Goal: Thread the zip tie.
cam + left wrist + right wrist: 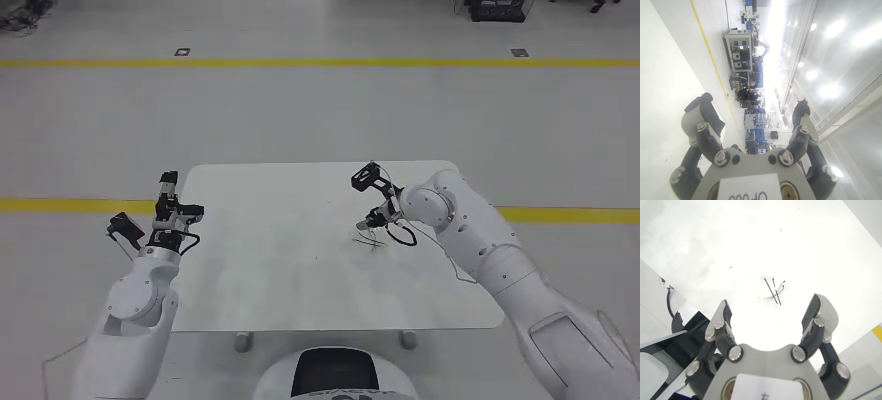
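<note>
Closest in, both ribbed pads [810, 310] of my right end effector [770, 304] are standing wide apart, gripping nothing. I am hanging above the tabletop [715, 237] with the gap between them pointing at the zip ties [774, 291]. Those ties are lying just beyond my fingertips in a small crossed heap of about four thin black strips, on what looks like a clear patch [762, 279]. None is threaded yet.

Judging from this, I am lining up to pick one. To do it well, I am favouring a straight tie away from the crossing point, so that I am pinching one strip and not dragging its neighbours. Coming down with the pads across the strip, near its head, would be leaving the tail free for threading. Strips this thin, lying flat, are likely to slip, so a slow close seems wise.

Farther off, at the tabletop's opposite edge, my left end effector [753, 102] is hanging spread open and empty, aimed away from the ties.
</note>
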### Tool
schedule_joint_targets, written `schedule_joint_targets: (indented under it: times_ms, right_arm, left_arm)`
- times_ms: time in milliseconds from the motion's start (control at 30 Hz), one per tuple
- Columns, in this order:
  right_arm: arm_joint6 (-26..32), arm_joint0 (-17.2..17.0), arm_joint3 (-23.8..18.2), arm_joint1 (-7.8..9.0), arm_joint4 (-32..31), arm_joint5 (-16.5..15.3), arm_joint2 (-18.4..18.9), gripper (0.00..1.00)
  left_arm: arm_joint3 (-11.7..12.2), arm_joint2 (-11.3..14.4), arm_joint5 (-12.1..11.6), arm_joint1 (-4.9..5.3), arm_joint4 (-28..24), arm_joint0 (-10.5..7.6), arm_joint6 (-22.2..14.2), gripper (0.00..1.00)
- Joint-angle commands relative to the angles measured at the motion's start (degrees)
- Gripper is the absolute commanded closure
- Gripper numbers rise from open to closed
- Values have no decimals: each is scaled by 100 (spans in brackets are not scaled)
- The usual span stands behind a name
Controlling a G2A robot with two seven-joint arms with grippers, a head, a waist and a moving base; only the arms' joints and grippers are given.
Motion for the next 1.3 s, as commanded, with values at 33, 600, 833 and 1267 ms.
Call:
schedule_joint_targets:
  times_ms: [33,600,833,1267]
  right_arm:
    - [228,85,-139,2,-423,-305,-193,0]
    - [389,1064,989,-371,274,-305,-1917,0]
    - [389,1064,989,-371,274,-305,-1917,0]
    - [-154,1044,1635,-516,286,-305,-2189,0]
  left_arm:
    - [0,0,0,0,0,0,0,0]
    - [0,0,0,0,0,0,0,0]
    - [0,0,0,0,0,0,0,0]
    - [0,0,0,0,0,0,0,0]
